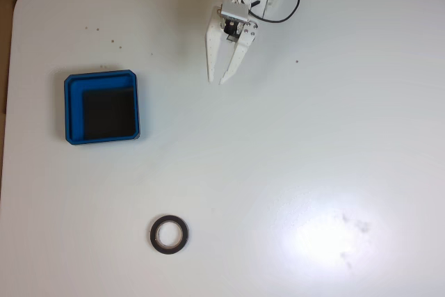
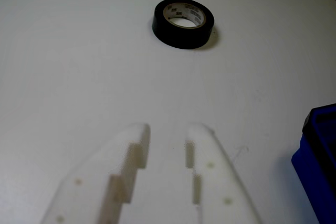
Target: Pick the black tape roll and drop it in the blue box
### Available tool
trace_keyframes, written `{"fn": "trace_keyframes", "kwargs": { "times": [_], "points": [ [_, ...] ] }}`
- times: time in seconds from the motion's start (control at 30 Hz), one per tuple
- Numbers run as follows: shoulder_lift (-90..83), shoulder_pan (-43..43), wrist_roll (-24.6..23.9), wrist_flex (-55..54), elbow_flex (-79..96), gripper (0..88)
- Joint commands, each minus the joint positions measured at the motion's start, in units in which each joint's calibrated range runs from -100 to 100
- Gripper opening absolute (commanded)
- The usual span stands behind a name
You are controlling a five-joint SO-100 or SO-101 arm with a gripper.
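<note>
Below, white table (image 1: 313,172), glossy, glare patch lower right in fixed view, few dark specks near top edge. Blue box (image 1: 101,80) at left, black floor. Black tape roll (image 1: 168,234) flat on table, near bottom edge, well apart from box and from me. My white fingers (image 1: 216,80) near top, slightly parted, holding nothing, pointing toward roll (image 2: 183,23).
</note>
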Motion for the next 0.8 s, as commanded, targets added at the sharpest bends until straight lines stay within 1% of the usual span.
{"fn": "trace_keyframes", "kwargs": {
  "times": [0.0,0.13,0.23,0.77],
  "points": [
    [-0.3,-0.1,-0.2,-1.2,0.5,0.7],
    [1.1,0.1,0.4,-1.3,0.2,0.8],
    [6.2,0.3,0.5,-1.3,-3.5,0.9],
    [49.1,0.8,0.3,-1.2,-44.1,0.9]
  ]
}}
